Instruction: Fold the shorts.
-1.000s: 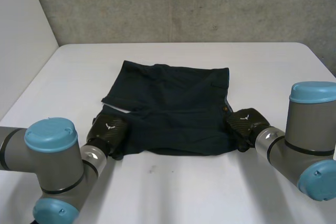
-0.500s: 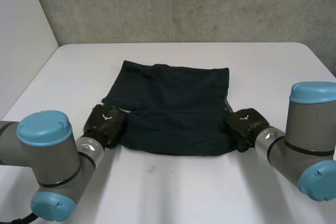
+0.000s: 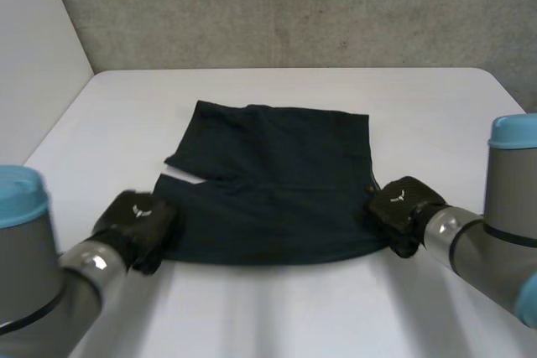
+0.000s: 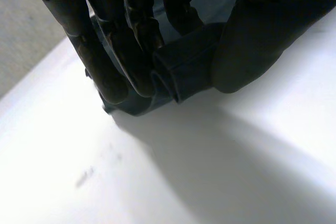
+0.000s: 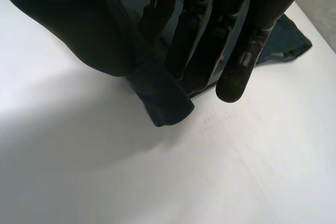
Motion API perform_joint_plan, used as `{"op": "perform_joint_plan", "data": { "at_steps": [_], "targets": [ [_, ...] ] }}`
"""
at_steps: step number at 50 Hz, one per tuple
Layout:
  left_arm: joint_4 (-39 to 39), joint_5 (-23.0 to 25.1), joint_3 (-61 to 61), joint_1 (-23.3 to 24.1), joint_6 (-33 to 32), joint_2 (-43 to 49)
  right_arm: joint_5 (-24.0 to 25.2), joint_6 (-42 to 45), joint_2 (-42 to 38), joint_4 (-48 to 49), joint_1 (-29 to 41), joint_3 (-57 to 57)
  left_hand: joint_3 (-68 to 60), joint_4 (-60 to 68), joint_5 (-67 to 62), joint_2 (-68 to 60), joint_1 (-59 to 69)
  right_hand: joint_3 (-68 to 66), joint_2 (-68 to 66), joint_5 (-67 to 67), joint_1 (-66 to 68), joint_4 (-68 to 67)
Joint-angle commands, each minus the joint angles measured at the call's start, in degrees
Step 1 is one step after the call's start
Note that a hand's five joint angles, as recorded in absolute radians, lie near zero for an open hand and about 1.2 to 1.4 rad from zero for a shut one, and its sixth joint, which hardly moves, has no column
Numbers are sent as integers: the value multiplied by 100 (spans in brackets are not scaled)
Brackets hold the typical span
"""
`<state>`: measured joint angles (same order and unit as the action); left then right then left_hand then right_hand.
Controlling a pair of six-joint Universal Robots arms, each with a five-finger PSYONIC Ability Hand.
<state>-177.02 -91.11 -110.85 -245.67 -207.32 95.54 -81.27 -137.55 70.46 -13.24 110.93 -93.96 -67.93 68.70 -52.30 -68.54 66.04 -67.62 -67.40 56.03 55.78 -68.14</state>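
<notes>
Dark navy shorts (image 3: 273, 182) lie spread on the white table (image 3: 277, 308), their near edge stretched between my two hands. At the near left corner, my left hand (image 3: 134, 222) pinches a bunched fold of the shorts (image 4: 181, 66) between its thumb and fingers (image 4: 115, 61). My right hand (image 3: 403, 205) holds the near right corner, and the cloth (image 5: 163, 95) sits clamped between its thumb and fingers (image 5: 236, 66). Both held corners rise slightly off the table.
A grey concrete wall (image 3: 285, 10) stands behind the table's far edge. A white panel (image 3: 33, 56) closes the left side. Bare white tabletop surrounds the shorts, with wide room at the front.
My left hand has closed on the near left corner and drawn it outward and toward the front. The near edge of the shorts is now pulled straighter. My right hand shifted slightly outward.
</notes>
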Motion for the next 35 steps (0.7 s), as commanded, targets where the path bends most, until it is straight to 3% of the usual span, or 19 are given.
{"op": "perform_joint_plan", "data": {
  "at_steps": [1,8,12,15,25,35],
  "targets": [
    [1652,49,-499,-16,-54,-1265,-21,895,802,-916,-45,-447,-1207,1130,-1770,-1146,1396,-1238,-1260,1397,2422,-1186],
    [2427,67,-983,80,-54,-1775,23,1722,1110,-1901,-116,-940,-1207,1130,-1770,-1146,1396,-1238,-1260,1397,2422,-1186],
    [2261,49,-852,98,-63,-1705,85,1872,1119,-2121,-116,-853,-1207,1130,-1770,-1146,1396,-1238,-1260,1397,2422,-1186],
    [1708,49,-509,107,-71,-1451,137,1820,1084,-1990,-90,-616,-1207,1130,-1770,-1146,1396,-1238,-1260,1397,2422,-1186],
    [-286,-30,1562,63,-71,568,137,598,-102,-672,-19,922,-1207,1130,-1770,-1146,1396,-1238,-1260,1397,2422,-1186],
    [-851,-442,3919,116,-264,2898,-398,518,-1691,1153,121,2398,-1207,1130,-1770,-1146,1396,-1238,-1260,1397,2422,-1186]
  ]
}}
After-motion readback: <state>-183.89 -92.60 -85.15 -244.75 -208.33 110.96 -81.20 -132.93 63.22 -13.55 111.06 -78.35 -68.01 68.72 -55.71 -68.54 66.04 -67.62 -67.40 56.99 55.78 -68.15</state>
